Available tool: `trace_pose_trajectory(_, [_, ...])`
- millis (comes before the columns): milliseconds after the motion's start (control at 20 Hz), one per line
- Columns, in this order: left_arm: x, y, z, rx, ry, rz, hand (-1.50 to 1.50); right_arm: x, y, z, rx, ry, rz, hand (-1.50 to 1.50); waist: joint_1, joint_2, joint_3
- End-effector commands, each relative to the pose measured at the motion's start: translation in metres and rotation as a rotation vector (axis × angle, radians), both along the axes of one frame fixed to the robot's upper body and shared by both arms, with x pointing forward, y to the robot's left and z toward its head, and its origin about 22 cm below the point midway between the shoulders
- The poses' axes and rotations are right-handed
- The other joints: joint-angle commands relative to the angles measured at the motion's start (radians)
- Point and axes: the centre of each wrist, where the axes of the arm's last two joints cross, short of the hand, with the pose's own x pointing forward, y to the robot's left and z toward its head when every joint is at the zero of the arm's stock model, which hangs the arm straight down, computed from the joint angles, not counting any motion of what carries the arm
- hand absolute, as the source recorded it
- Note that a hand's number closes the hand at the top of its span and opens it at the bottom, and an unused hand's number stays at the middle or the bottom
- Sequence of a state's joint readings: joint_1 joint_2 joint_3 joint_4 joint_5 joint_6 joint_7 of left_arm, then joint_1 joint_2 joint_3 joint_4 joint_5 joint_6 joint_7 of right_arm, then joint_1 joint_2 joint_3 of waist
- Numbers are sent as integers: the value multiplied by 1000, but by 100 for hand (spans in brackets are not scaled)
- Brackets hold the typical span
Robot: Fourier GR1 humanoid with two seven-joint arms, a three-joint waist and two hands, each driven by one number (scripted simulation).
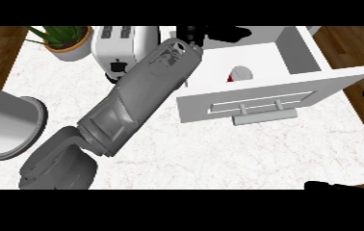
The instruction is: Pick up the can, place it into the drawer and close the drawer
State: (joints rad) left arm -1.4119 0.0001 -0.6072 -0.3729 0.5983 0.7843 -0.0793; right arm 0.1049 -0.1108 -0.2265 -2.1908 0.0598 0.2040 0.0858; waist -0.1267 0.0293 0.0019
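Just above the middle of the head view, the white drawer point(298, 57) is standing open, its front panel point(270, 97) tilted across the counter and carrying a pale bar handle point(265, 115). Inside it, the can point(240, 74) is lying or standing near the front wall; only a red and white patch of it is showing over the panel's top edge, so whether it is upright cannot be told. The left forearm point(142, 95) is stretching diagonally from the lower left corner up toward the drawer's back left corner. The left hand point(190, 33) is showing as a black shape at the drawer's far edge, just beyond the grey wrist; whether its fingers are spread, pressed together or curled cannot be told, and it is well apart from the can. The right hand point(332, 186) is showing only as a dark sliver at the lower right edge of the view, too little to tell how its fingers are standing.

On the marbled white counter point(213, 153), a white toaster point(121, 44) is sitting just left of the forearm, with a potted plant point(64, 38) beside it at the upper left. A grey round vessel point(18, 124) is cutting in at the left edge. Wooden floor point(344, 44) is showing at the right edge.
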Motion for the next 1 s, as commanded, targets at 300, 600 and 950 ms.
trace_pose_trajectory(300, [-2,-1,3,-102,-24,-20,-150,7,8,25,-284,-106,-2,-150,35,-2,-1])
trace_pose_trajectory(600, [-8,-15,21,-117,-50,-6,-150,23,22,10,-516,-88,-46,-150,64,-11,-1])
trace_pose_trajectory(950, [-12,-21,29,-117,-27,-22,-150,48,42,-13,-778,-50,-84,-150,113,-25,-1])
